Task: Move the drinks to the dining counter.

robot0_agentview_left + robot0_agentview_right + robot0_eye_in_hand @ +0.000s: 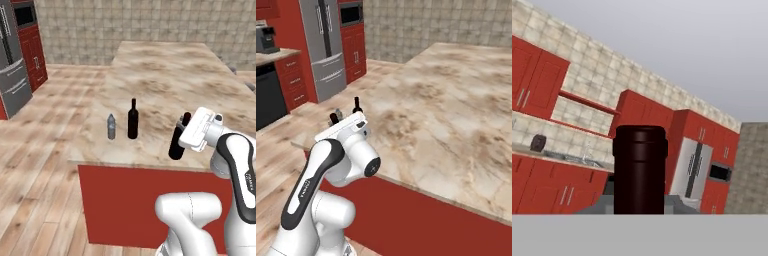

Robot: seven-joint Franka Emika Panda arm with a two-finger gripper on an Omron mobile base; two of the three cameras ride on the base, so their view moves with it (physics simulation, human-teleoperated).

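Observation:
The dining counter (165, 75) is a wide beige marbled slab on a red base. A clear water bottle (111, 126) and a black wine bottle (132, 119) stand upright side by side near its front left corner. To their right, my gripper (184, 131) is shut on the neck of a second black wine bottle (176, 142), which leans slightly, its base low over the counter's front edge. I cannot tell whether it touches the stone. In the hand view that bottle's dark neck (639, 170) rises in the middle. From the right base view, two bottle necks (357, 104) peek above my hand.
A steel fridge (323, 45) and red cabinets (353, 55) stand across the wooden floor to the left. A dark dishwasher (267, 100) and a coffee machine (266, 39) sit at the far left. Most of the dining counter stretches back bare toward the tiled wall (150, 20).

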